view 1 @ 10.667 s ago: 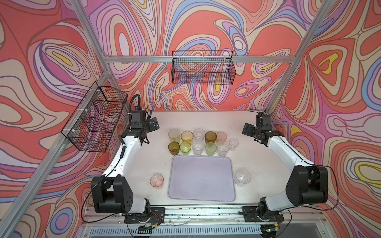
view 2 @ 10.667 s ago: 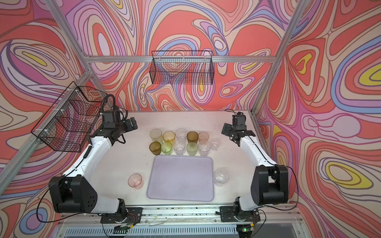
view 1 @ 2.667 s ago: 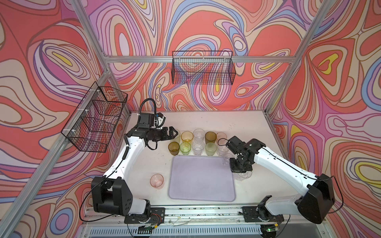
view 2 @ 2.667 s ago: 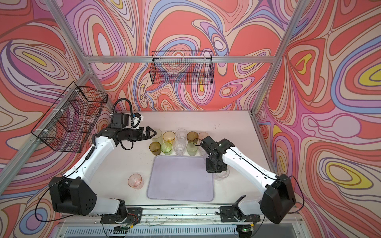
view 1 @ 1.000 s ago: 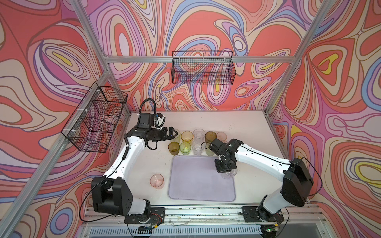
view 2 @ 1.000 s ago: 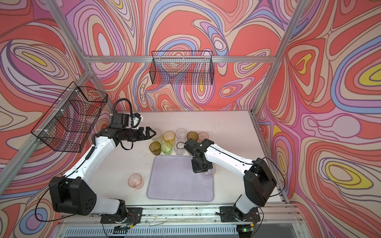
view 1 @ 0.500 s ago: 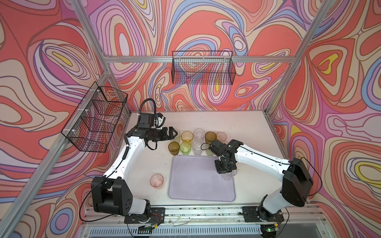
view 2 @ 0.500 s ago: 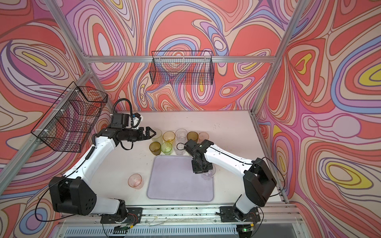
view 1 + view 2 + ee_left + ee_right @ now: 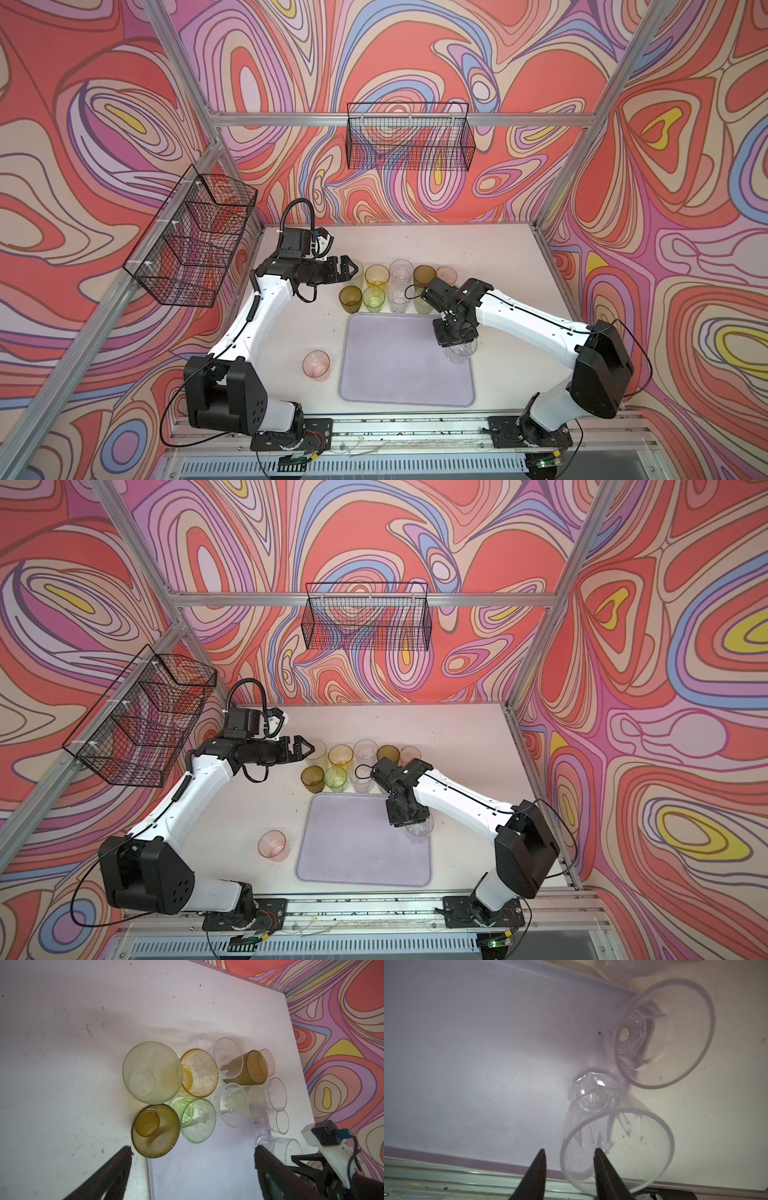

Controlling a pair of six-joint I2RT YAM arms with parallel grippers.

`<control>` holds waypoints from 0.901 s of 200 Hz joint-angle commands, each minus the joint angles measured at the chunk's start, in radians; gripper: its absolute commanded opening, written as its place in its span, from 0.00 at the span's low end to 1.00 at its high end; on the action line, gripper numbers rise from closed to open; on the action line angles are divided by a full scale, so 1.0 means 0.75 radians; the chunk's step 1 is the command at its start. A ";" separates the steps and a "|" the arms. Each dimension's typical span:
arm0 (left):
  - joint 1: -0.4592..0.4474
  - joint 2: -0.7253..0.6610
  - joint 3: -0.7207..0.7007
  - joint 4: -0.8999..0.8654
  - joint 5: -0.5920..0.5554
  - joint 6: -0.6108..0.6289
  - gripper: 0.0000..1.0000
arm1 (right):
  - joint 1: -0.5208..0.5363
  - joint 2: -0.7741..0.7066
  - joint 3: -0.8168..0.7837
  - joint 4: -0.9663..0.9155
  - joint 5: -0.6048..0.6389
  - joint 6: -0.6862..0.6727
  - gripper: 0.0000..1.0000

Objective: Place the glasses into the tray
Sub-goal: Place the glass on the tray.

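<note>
The left arm stretches flat past the far-left corner of the tray [image 9: 399,374], left gripper [image 9: 353,268] wide open. The right arm bends down over its right edge, right gripper [image 9: 568,1150] a little open.

Clear glass [image 9: 460,354] stands upright inside lilac tray [image 9: 399,374].

This is a robotics lab test cell: a left arm [image 9: 266,307] and a right arm [image 9: 528,320] mounted on a rail [image 9: 415,424] along the bottom edge, an aluminium frame beam [image 9: 291,119] across the upper middle, swirl-printed backdrop walls [image 9: 83,124] all round.
</note>
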 commanded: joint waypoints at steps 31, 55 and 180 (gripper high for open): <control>-0.005 0.003 0.020 -0.042 -0.011 0.013 0.95 | 0.010 -0.030 0.121 -0.028 0.101 -0.067 0.42; -0.004 -0.003 0.020 -0.044 -0.014 0.016 0.95 | 0.010 0.001 0.191 -0.036 0.156 -0.102 0.44; -0.004 -0.015 0.016 -0.055 -0.027 0.029 0.95 | -0.114 0.232 0.410 0.057 0.179 -0.281 0.42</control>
